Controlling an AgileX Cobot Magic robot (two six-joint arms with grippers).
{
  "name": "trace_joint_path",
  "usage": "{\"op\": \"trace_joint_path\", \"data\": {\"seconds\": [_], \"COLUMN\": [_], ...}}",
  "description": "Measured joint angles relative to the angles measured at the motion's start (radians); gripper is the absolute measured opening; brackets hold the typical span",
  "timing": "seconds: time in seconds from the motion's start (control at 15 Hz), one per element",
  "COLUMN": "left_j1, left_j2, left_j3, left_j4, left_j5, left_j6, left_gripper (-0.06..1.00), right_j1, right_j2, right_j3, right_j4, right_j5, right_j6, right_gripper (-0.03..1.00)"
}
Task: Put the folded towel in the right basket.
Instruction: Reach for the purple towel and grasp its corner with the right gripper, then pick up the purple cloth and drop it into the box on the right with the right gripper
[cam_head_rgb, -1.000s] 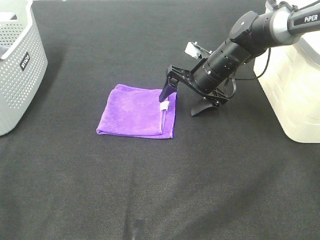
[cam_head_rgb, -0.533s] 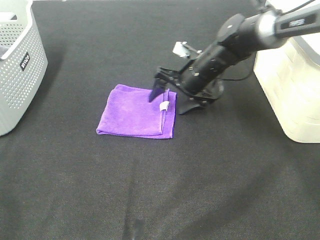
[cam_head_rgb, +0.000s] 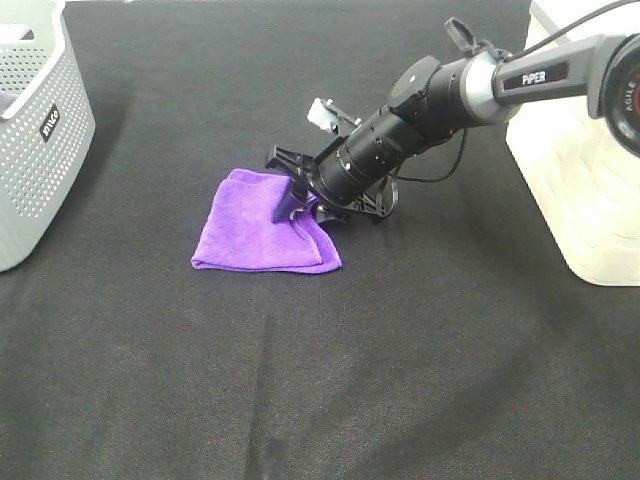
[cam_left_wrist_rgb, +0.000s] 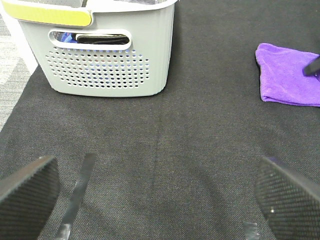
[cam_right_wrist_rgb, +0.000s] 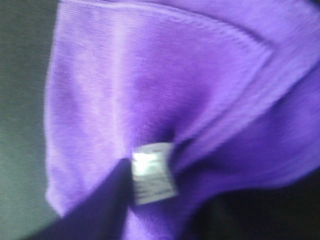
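Observation:
The folded purple towel (cam_head_rgb: 255, 228) lies on the black table left of centre. My right gripper (cam_head_rgb: 305, 207) reaches low across to the towel's right edge, and its jaws are closed on a bunched fold there. In the right wrist view the towel (cam_right_wrist_rgb: 165, 100) fills the frame, with its white label (cam_right_wrist_rgb: 152, 172) between the dark fingers (cam_right_wrist_rgb: 95, 210). The cream right basket (cam_head_rgb: 590, 150) stands at the right edge. My left gripper (cam_left_wrist_rgb: 160, 200) is open and empty, far from the towel (cam_left_wrist_rgb: 285, 75).
A grey perforated basket (cam_head_rgb: 40, 130) stands at the far left; in the left wrist view (cam_left_wrist_rgb: 110, 55) it holds dark items. Black cloth (cam_head_rgb: 400, 380) covers the table.
My right gripper has moved left and down onto the towel's right edge and closed. That edge has bunched up and shifted left.

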Motion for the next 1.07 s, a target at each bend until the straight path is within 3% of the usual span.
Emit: {"op": "trace_joint_path", "data": {"seconds": [0.07, 0.13, 0.33, 0.47, 0.67, 0.87, 1.07], "left_j1": [0.000, 0.000, 0.000, 0.000, 0.000, 0.000, 0.000], "left_j2": [0.000, 0.000, 0.000, 0.000, 0.000, 0.000, 0.000], "left_j3": [0.000, 0.000, 0.000, 0.000, 0.000, 0.000, 0.000], "left_j4": [0.000, 0.000, 0.000, 0.000, 0.000, 0.000, 0.000], "left_j5": [0.000, 0.000, 0.000, 0.000, 0.000, 0.000, 0.000], "left_j6": [0.000, 0.000, 0.000, 0.000, 0.000, 0.000, 0.000], "left_gripper": [0.99, 0.99, 0.99, 0.99, 0.99, 0.99, 0.99], "right_j1": [0.000, 0.000, -0.004, -0.037, -0.121, -0.249, -0.450], "right_j2": [0.001, 0.001, -0.026, -0.089, -0.247, -0.365, -0.434], "right_j3": [0.001, 0.001, -0.010, -0.091, -0.249, -0.386, -0.525], "right_j4": [-0.013, -0.021, -0.061, -0.127, -0.148, -0.221, -0.349], "right_j5": [0.000, 0.000, 0.039, 0.253, 0.386, 0.530, 0.540], "right_j6": [0.002, 0.002, 0.003, 0.003, 0.005, 0.031, 0.037], "right_gripper": [0.16, 0.08, 0.08, 0.08, 0.08, 0.08, 0.08]}}
